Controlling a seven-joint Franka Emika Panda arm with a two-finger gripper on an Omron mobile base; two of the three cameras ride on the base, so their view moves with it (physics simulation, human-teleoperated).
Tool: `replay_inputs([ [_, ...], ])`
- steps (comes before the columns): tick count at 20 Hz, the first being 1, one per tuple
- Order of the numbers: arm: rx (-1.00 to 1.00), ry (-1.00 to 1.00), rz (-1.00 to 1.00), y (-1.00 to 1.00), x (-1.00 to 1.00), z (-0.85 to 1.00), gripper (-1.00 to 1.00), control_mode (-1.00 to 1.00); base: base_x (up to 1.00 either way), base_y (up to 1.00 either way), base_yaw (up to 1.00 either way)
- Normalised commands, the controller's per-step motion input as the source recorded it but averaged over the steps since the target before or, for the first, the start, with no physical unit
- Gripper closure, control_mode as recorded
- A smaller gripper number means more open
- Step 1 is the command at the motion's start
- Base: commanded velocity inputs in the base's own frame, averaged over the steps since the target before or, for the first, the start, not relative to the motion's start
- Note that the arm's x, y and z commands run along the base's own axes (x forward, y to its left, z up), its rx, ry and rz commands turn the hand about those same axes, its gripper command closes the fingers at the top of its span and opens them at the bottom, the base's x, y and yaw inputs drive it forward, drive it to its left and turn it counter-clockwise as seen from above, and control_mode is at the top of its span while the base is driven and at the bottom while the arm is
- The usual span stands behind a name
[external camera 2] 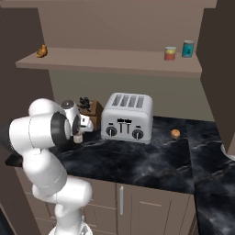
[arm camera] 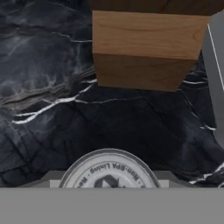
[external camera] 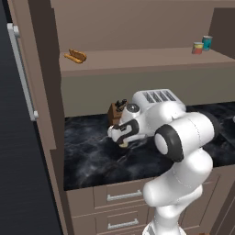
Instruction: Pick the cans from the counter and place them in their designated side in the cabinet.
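Can lid: pale round top, printed lettering, right under the hand camera.
Gripper: closed on the cream-yellow can, low over the tabletop.
Knife block: wooden, just beyond the held can, beside the toaster.
Cabinet shelf: red-orange can stands beside a teal can at its right end.

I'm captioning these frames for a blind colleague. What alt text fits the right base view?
A white robot arm reaches low over a black marble counter, its gripper closed on a cream-yellow can beside a wooden knife block and a silver toaster. On the cabinet shelf above stand a red-orange can and a teal can.
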Motion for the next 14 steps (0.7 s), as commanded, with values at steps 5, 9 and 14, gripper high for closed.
replay_inputs([
  [5,0.02,-0.04,0.00,0.00,-0.09,0.46,1.00,-1.00,0.00,0.00,0.00],
  [9,0.02,-0.04,0.00,-0.06,-0.20,0.51,1.00,-1.00,0.00,0.00,0.00],
  [14,0.03,-0.02,0.00,-0.08,-0.24,0.57,1.00,-1.00,0.00,0.00,0.00],
])
